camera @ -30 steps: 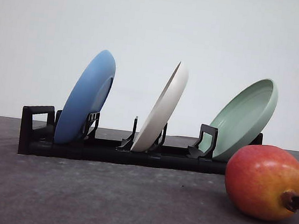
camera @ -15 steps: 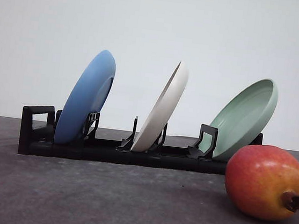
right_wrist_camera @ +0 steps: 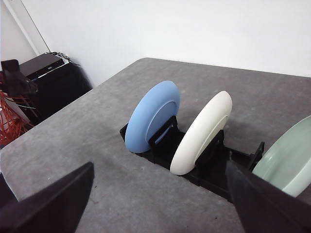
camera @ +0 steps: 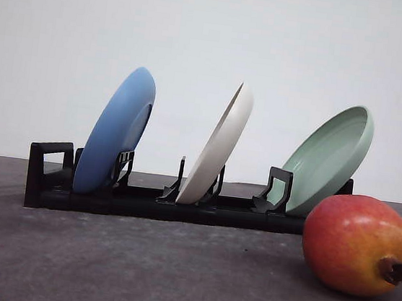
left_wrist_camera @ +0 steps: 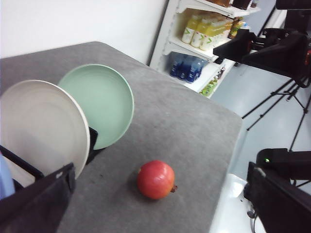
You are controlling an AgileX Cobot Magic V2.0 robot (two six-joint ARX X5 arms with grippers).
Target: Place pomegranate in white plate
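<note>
Both grippers spread wide, empty; pomegranate (camera: pixel 356 244) lies untouched on table (camera: pixel 137 267).

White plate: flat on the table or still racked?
Racked. The white plate stands tilted on edge in the black rack's middle slot, between the blue and green plates.

Pomegranate (camera: pixel 356 245) on table (camera: pixel 137 267); white plate (camera: pixel 218 147) tilted in rack (camera: pixel 151 201) — apart.

text: none legible | bottles (left_wrist_camera: pixel 204 30) on shelf (left_wrist_camera: pixel 192 46): labels too blurred to read
</note>
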